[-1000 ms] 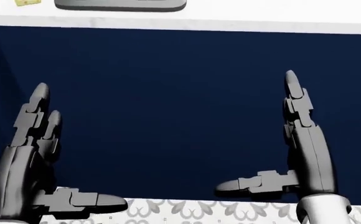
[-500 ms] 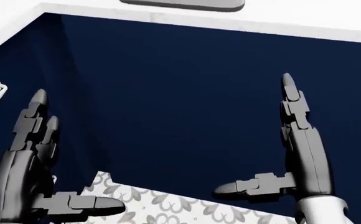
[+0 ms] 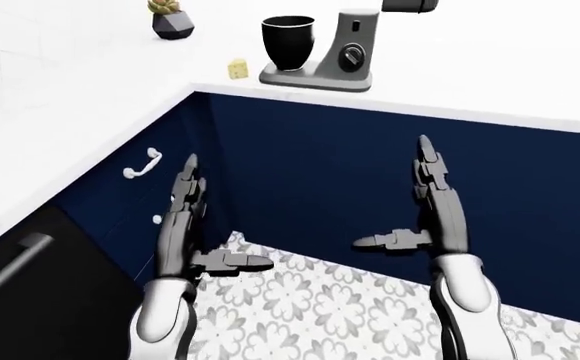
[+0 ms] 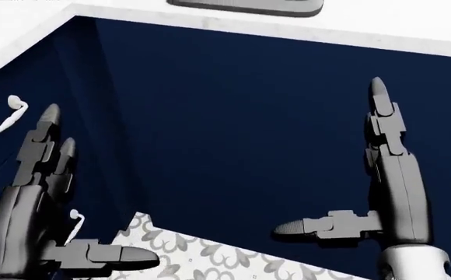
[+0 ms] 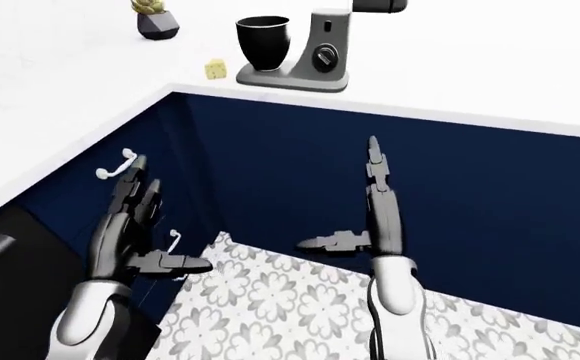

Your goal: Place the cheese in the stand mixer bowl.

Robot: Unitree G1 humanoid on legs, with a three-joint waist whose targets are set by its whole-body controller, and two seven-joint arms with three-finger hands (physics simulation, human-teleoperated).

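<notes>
**A:** Where is the cheese (image 3: 237, 68)?

**B:** On the white counter (image 3: 90, 97), near the top of the left-eye view. It is a small yellow wedge just left of the stand mixer (image 3: 342, 52), not touching it.

**A:** And the bowl?

**B:** The black mixer bowl (image 3: 288, 43) stands upright on the left end of the mixer's grey base. The cheese lies just beside it, lower and to the left. Further left along the counter sits a dark faceted pot with a plant (image 3: 172, 20).

**A:** What are the hands doing?

**B:** Both are empty. The left hand (image 3: 183, 225) has its fingers stretched straight up and its thumb out sideways toward the right of the view, so it is spread wide. The right hand (image 3: 435, 210) mirrors it, fingers up, thumb pointing left. Both hang before the navy cabinet fronts (image 3: 350, 172), well below the counter edge.

**A:** Anything else nearby?

**B:** A white cabinet handle (image 3: 140, 163) shows on the left-hand cabinet run, near the left fingertips. Patterned grey floor tiles (image 3: 320, 300) lie beneath the arms, and a black appliance front (image 3: 30, 300) fills the lower left corner.
</notes>
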